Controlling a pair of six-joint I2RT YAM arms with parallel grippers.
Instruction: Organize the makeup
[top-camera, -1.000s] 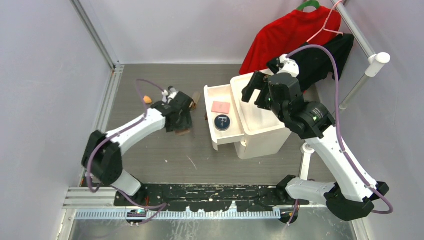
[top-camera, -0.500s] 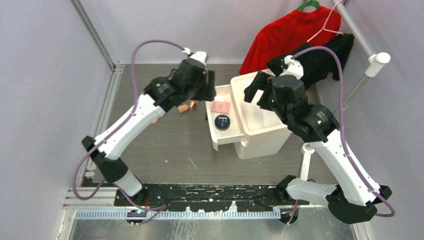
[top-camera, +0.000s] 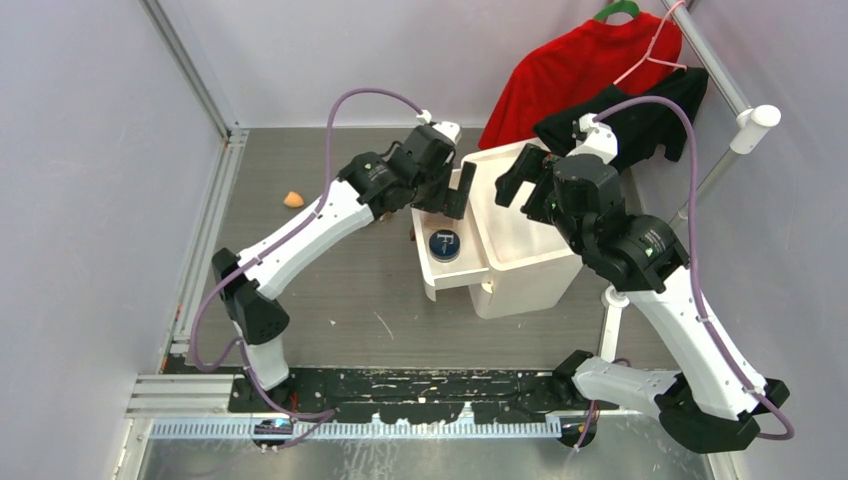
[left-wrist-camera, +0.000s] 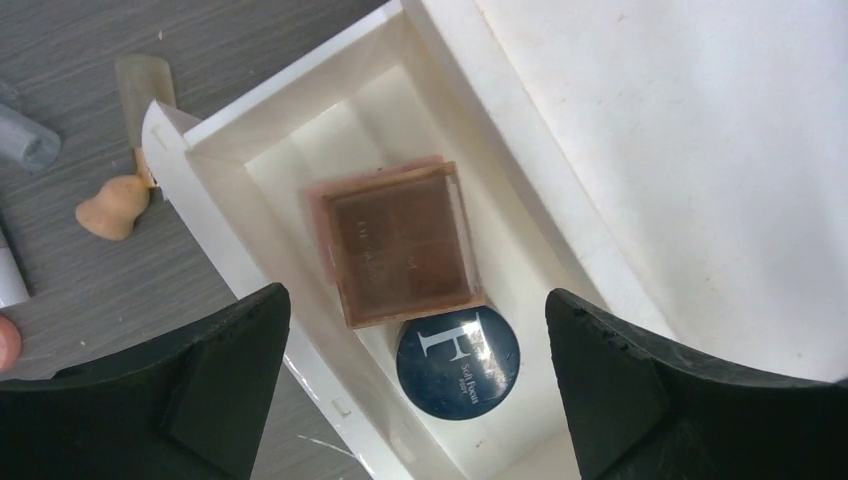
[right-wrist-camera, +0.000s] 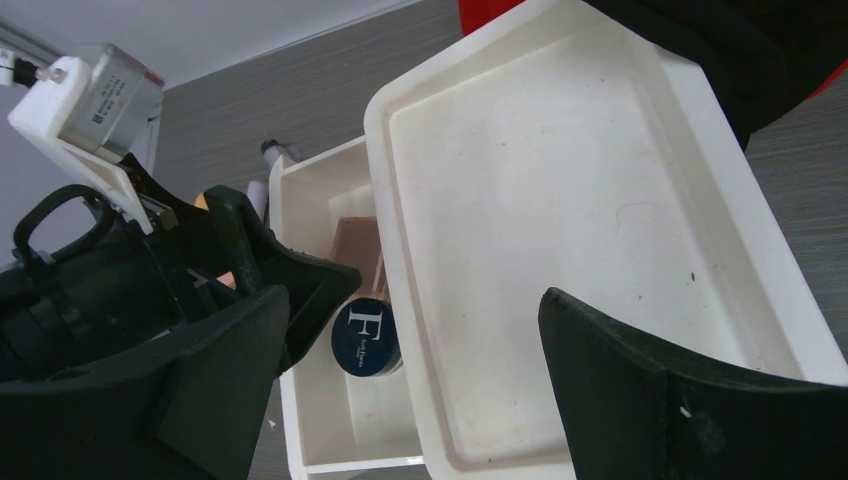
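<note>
Palette: a square brown palette (left-wrist-camera: 400, 245) lies flat in the open drawer (left-wrist-camera: 230, 140), on top of a pink piece whose edge shows along its left side.
Compact: a round navy compact (left-wrist-camera: 457, 362) lies in the same drawer, right against the palette's corner.
Sponges: a beige sponge (left-wrist-camera: 112, 212) is on the table just outside the drawer's far corner. An orange sponge (top-camera: 293, 199) sits well apart, near the left wall.
Left gripper: the left gripper (left-wrist-camera: 415, 300) hangs over the drawer with its jaws spread wide, holding nothing.
Right gripper: the right gripper (right-wrist-camera: 415, 300) is above the white box (right-wrist-camera: 560, 230), jaws wide apart and empty.
Box: its tray-like top is bare, and the drawer sticks out of its left side.
Table: grey (top-camera: 330, 290).
Clothes: a red garment (top-camera: 570, 70) and a black garment (top-camera: 650, 110) hang behind the box.
</note>
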